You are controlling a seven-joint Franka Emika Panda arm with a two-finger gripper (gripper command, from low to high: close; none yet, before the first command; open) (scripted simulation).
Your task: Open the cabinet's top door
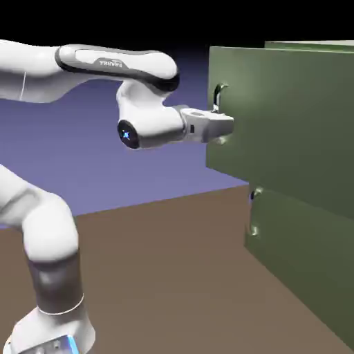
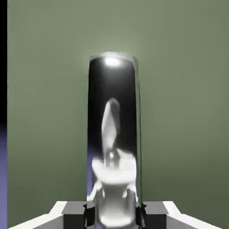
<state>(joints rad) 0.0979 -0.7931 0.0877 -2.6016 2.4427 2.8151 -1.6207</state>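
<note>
The olive-green cabinet [image 1: 311,276] stands at the exterior view's right. Its top door [image 1: 290,117] has its handle edge standing out past the lower door toward the arm. A dark curved metallic handle [image 1: 220,97] runs upright near that edge. My gripper [image 1: 227,128] reaches level from the left and is shut on the lower part of the handle. In the hand view the shiny dark handle [image 2: 114,112] stands upright against the green top door [image 2: 183,112], and my gripper [image 2: 114,215] closes around its lower end, fingertips [image 2: 74,214] on either side.
The shorter lower door [image 1: 304,269] sits under the top door with its own small handle [image 1: 255,211] near its left edge. A brown table [image 1: 166,276] stretches between the robot's base and the cabinet.
</note>
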